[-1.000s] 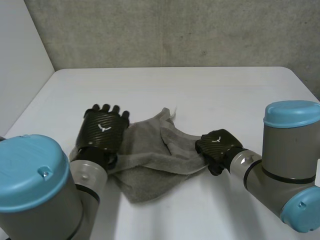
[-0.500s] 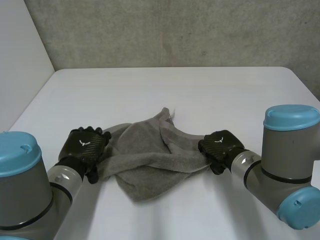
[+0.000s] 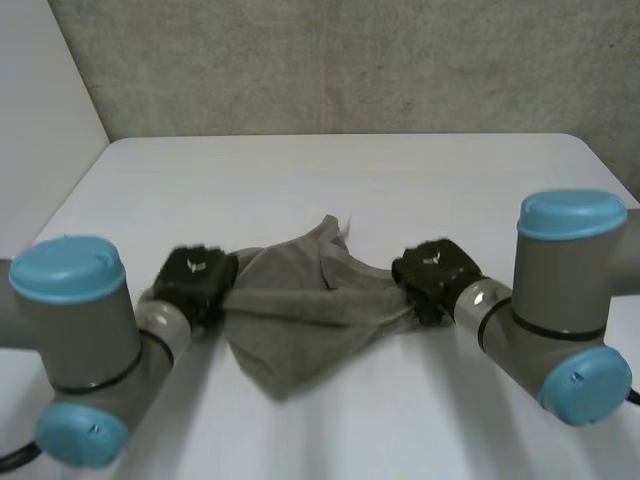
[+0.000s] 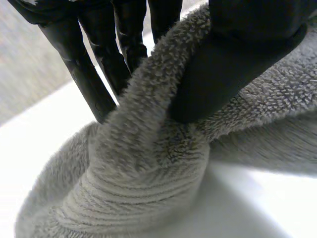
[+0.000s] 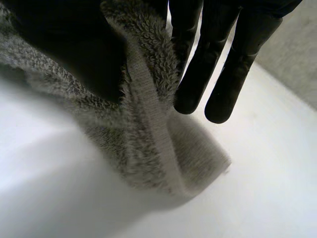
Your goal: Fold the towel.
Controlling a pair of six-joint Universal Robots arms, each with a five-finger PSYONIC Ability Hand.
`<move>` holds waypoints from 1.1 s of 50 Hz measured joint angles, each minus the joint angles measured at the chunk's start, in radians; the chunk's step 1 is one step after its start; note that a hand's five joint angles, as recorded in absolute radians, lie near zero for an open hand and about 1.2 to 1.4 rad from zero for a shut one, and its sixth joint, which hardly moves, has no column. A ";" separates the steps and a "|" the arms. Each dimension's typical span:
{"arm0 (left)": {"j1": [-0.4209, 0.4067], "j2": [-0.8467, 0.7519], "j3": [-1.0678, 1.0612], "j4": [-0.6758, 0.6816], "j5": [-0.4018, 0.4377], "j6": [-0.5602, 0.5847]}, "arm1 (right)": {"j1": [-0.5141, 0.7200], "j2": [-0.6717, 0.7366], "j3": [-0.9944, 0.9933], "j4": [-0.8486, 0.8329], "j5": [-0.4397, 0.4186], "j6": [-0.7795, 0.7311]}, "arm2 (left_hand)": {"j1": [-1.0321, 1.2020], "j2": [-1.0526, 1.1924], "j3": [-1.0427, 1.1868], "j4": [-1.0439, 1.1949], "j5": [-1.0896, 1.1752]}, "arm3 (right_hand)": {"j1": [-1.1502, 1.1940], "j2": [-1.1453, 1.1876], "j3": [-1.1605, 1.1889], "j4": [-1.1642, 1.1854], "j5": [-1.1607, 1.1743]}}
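Observation:
A grey towel (image 3: pixel 300 315) hangs crumpled between my two hands, just above the white table (image 3: pixel 340 180). My left hand (image 3: pixel 195 278) grips the towel's left edge; in the left wrist view its thumb (image 4: pixel 233 59) presses a fold of towel (image 4: pixel 143 168) against the fingers (image 4: pixel 89 74). My right hand (image 3: pixel 432 275) holds the towel's right edge; in the right wrist view the hemmed edge of the towel (image 5: pixel 153 129) is pinched between thumb and fingers (image 5: pixel 233 64). The towel's lower part sags to a point toward the table's near side.
A concrete wall (image 3: pixel 340 60) stands behind the table's far edge. A white wall (image 3: pixel 40 120) runs along the table's left side. My two arms (image 3: pixel 70 340) reach in from the near side, one on each side of the towel.
My left hand came down from over the towel's left part, moved to its left edge and closed on it. Both hands have lifted and the towel is pulled tauter between them.

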 measured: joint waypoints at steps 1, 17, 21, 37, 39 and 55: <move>0.003 0.000 0.024 0.013 0.000 0.002 | 0.001 0.006 -0.023 -0.003 0.001 -0.001 | 0.030 0.035 0.035 0.033 0.030 | 0.002 0.000 0.000 0.000 0.000; 0.017 0.005 0.674 0.127 -0.002 0.026 | 0.014 -0.062 -0.390 -0.568 0.113 0.023 | 0.113 0.129 0.129 0.132 0.129 | 0.008 0.006 0.003 0.002 0.000; 0.019 0.012 0.717 0.105 -0.006 0.021 | 0.014 -0.137 -0.326 -0.657 0.144 0.030 | 0.111 0.130 0.131 0.135 0.129 | 0.008 0.005 0.003 0.002 0.002; 0.014 -0.003 0.059 0.003 0.002 0.077 | 0.001 0.009 -0.081 -0.009 0.013 -0.022 | 0.111 0.131 0.133 0.136 0.133 | 0.008 0.009 0.003 0.002 0.002; 0.011 -0.018 0.012 0.004 0.001 0.102 | -0.003 0.026 -0.068 0.011 0.011 -0.023 | 0.111 0.131 0.134 0.136 0.133 | 0.008 0.009 0.003 0.002 0.002; -0.013 0.119 -0.151 0.008 -0.005 0.163 | -0.064 -0.049 0.032 0.024 0.010 0.026 | 0.034 0.010 0.012 0.011 0.022 | -0.517 -0.425 -0.430 -0.434 -0.392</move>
